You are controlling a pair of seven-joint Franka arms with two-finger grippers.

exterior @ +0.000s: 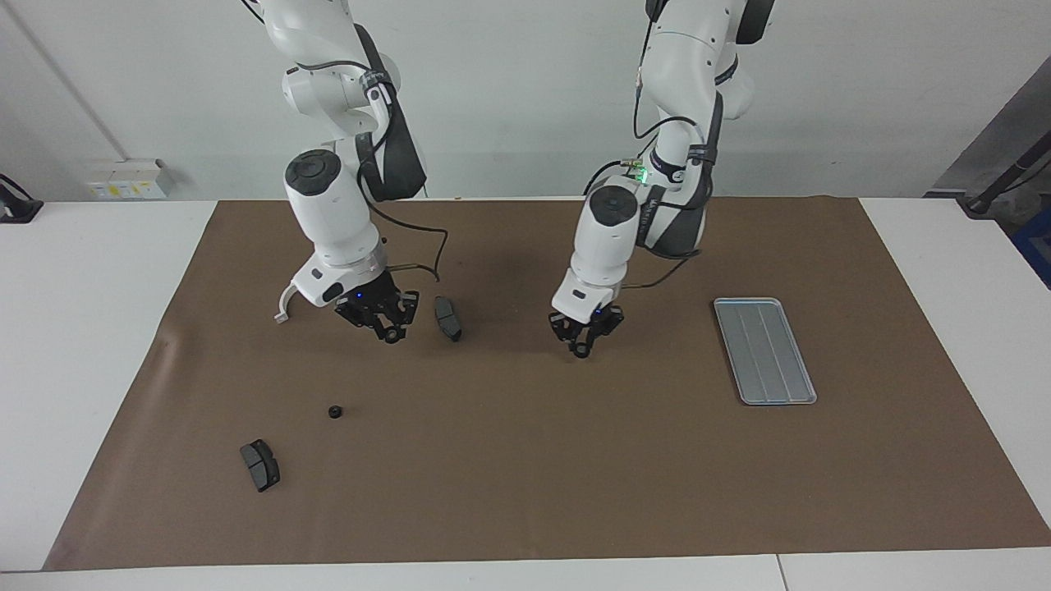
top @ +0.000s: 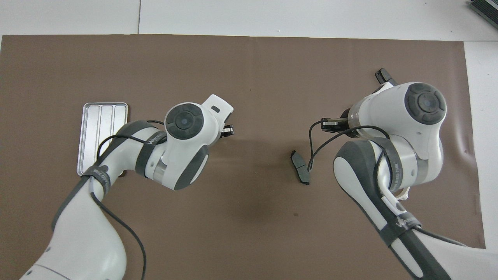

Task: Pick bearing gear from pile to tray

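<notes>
The ring [exterior: 334,411] lies toward the right arm's end, farther from the robots than the pad [exterior: 447,318] and well apart from the tray [exterior: 764,349]. The right gripper [exterior: 392,333], over the mat beside the pad, is better placed to reach it than the left gripper [exterior: 581,350]. I cannot tell whether either is closed.

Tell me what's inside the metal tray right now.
Nothing shows in the tray: the facing view has only its bare grooved floor. In the overhead view the left arm covers one corner, but the facing view shows that corner empty too.

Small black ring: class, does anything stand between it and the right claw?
Nothing visible does. Only bare brown mat lies between the small black round ring and the right claw, which hangs over the mat.
</notes>
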